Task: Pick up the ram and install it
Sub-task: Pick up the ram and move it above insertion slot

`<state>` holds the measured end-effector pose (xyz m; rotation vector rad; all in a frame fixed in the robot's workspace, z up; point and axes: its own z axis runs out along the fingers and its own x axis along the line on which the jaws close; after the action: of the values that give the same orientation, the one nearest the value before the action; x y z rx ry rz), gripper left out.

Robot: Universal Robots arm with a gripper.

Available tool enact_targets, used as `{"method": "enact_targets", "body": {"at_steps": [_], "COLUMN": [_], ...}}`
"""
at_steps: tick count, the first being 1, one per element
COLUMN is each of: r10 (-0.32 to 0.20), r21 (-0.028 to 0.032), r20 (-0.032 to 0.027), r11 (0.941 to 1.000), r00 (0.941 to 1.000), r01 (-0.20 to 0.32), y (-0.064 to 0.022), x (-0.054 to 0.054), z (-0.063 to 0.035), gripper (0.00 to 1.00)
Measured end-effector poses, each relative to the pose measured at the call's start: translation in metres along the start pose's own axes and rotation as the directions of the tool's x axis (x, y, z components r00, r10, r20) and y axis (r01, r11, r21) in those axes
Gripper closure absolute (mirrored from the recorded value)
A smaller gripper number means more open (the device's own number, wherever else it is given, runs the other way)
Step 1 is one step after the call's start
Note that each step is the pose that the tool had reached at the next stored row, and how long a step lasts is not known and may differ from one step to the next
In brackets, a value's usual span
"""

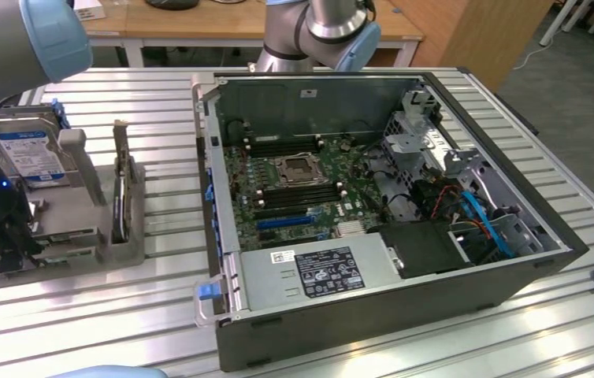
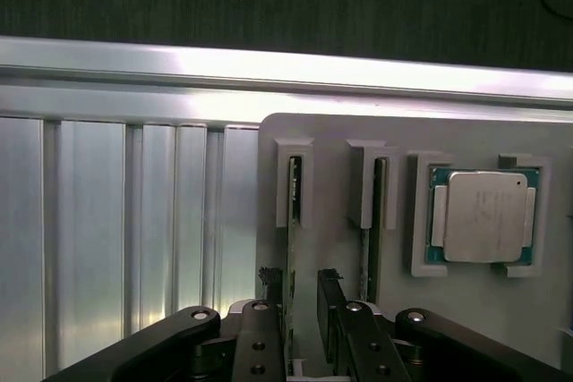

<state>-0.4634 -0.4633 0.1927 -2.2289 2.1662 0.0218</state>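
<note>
Two ram sticks stand on edge in slots of a grey holder tray (image 2: 340, 140). One ram (image 2: 293, 221) runs down between the black fingers of my gripper (image 2: 300, 306). The jaws stand open on either side of it, with a gap showing on one side of the stick. The second ram stick (image 2: 376, 221) stands in the neighbouring slot, outside the fingers. In the exterior view my gripper (image 1: 8, 240) hangs low over the near end of the tray (image 1: 76, 236) at the exterior view's left, and the arm hides that stick.
A square silver CPU (image 2: 483, 216) lies in a pocket beside the sticks. A hard drive (image 1: 29, 153) stands at the tray's far end. The open computer case (image 1: 381, 315) with its motherboard (image 1: 297, 189) lies at the exterior view's right on the ribbed metal table (image 1: 118, 315).
</note>
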Motion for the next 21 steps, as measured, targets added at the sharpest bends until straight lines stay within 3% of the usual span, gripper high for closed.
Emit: {"method": "enact_targets", "body": {"at_steps": [1,2,15,19,21], "r10": [0.000,0.000,0.000,0.000,0.000], "r21": [0.0007,0.0006,0.0007,0.0007,0.0007], "r20": [0.0000,0.0000,0.0010,0.0014,0.0014], "r11": [1.0000,1.0000,1.0000,1.0000,1.0000], "r00": [1.0000,1.0000,1.0000,1.0000,1.0000], "r01": [0.000,0.000,0.000,0.000,0.000], "y": [0.0008,-0.0110,-0.0110,-0.0110,-0.0110], "x": [0.000,0.001,0.001,0.000,0.000], "z": [0.0027,0.0029,0.0029,0.0029,0.0029], "gripper": [0.70,0.70,0.70,0.84,0.84]}}
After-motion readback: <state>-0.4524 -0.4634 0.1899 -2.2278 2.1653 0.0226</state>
